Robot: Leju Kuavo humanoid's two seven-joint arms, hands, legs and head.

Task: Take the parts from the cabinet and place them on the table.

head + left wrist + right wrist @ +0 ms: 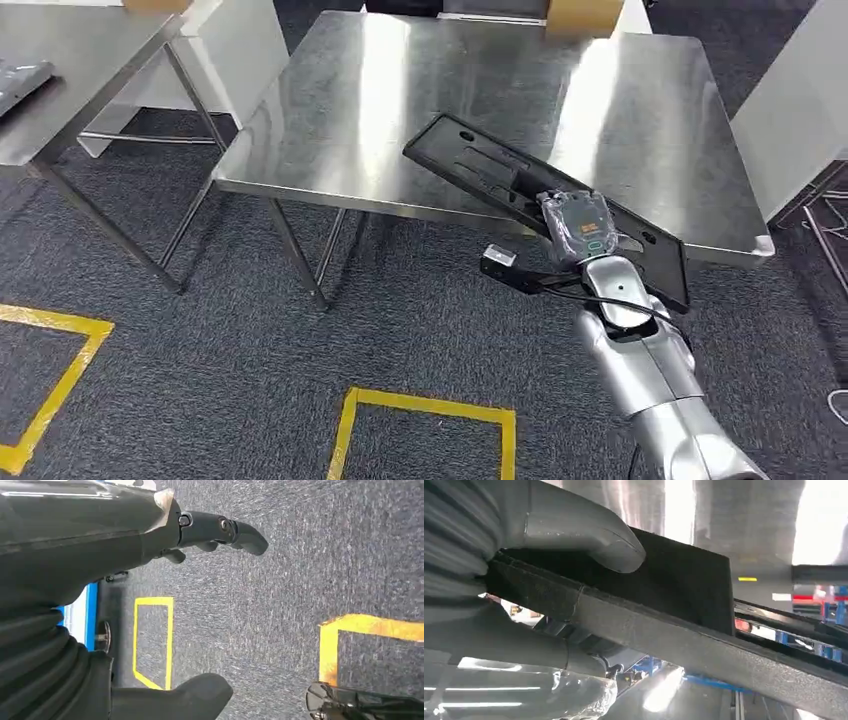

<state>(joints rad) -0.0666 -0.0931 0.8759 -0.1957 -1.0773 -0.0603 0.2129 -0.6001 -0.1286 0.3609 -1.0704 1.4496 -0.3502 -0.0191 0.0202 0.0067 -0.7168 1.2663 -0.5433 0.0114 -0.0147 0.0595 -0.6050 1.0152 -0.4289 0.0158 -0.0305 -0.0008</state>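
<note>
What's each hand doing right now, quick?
Left hand: open, holding nothing, hanging over the carpet.
Right hand: grips the black part, holding it above the steel table.

You had one black part (500, 175), a long flat panel, gripped in the one right hand (578, 230) over one steel table (400, 90); a second steel table (70, 60) stood to its left. One left hand (150, 535) hung over the carpet. You could count two yellow tape squares (430, 420) on the floor, and one brown box (585, 15) at the table's far edge
</note>
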